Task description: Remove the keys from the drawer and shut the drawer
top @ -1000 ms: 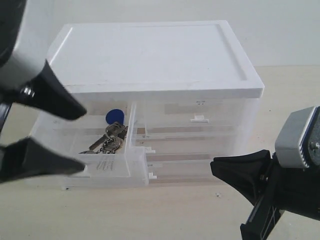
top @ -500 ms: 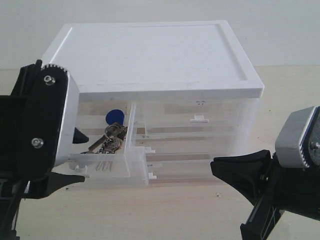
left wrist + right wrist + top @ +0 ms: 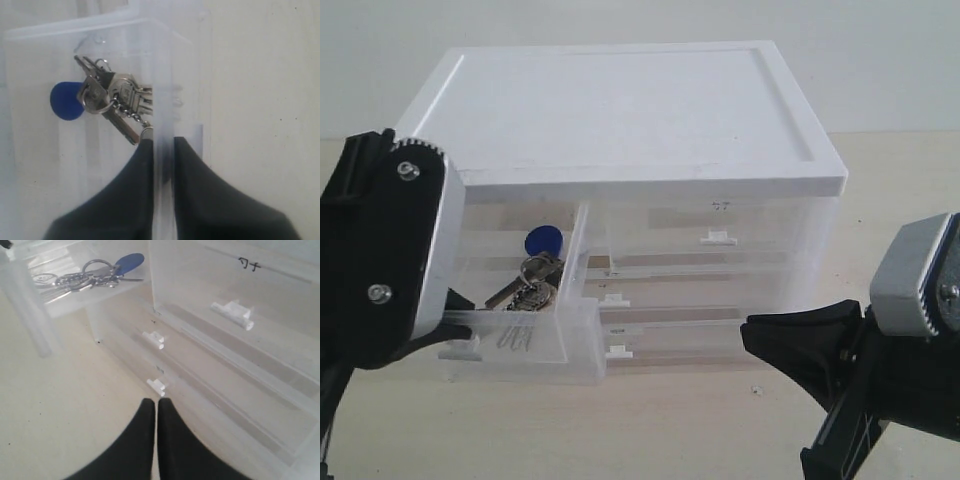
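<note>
Silver keys [image 3: 117, 97] are seen lying in the pulled-out drawer [image 3: 535, 345], just behind its front wall, with the bunch stretched front to back and the blue fob [image 3: 65, 102] rearmost. That wall is pinched between the left gripper [image 3: 162, 142] fingers. The right gripper [image 3: 157, 402], fingers pressed together, is held well apart.

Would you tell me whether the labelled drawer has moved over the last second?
Yes. The drawer has slid farther out of the cabinet, toward the camera: its front wall now sits lower in the exterior view, farther from the cabinet's unmoved white top edge.
</note>
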`<state>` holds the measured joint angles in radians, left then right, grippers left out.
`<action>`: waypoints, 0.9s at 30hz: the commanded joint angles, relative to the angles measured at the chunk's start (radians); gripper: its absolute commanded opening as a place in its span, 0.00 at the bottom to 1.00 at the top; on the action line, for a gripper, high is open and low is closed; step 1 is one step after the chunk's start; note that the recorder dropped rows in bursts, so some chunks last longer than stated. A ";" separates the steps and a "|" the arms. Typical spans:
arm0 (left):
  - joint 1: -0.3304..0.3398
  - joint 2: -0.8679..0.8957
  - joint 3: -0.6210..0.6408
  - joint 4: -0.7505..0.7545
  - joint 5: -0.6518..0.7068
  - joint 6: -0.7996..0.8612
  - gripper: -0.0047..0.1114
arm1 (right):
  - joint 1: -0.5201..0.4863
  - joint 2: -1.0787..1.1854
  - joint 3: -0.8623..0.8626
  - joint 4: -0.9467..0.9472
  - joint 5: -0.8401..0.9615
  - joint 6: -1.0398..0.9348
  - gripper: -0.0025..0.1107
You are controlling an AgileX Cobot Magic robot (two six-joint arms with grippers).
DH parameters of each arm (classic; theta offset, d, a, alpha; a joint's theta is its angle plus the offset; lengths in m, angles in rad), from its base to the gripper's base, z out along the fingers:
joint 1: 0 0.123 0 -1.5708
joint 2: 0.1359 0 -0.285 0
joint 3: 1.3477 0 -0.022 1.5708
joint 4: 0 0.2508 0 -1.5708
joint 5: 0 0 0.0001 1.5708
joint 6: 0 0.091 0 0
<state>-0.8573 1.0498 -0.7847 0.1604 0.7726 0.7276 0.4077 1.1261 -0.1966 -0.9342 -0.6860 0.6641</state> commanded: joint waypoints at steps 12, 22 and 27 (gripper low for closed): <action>-0.004 -0.036 0.003 -0.154 0.072 0.058 0.08 | 0.001 0.002 -0.005 0.276 -0.053 -0.201 0.02; -0.004 -0.036 0.003 -0.168 0.084 0.058 0.08 | 0.001 0.002 -0.007 0.564 -0.078 -0.457 0.02; -0.004 -0.036 0.006 -0.263 0.138 0.081 0.08 | 0.001 0.002 -0.059 0.601 -0.030 -0.484 0.02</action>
<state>-0.8573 1.0266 -0.7823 -0.0234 0.8563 0.7859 0.4077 1.1296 -0.2169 -0.3671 -0.7157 0.1988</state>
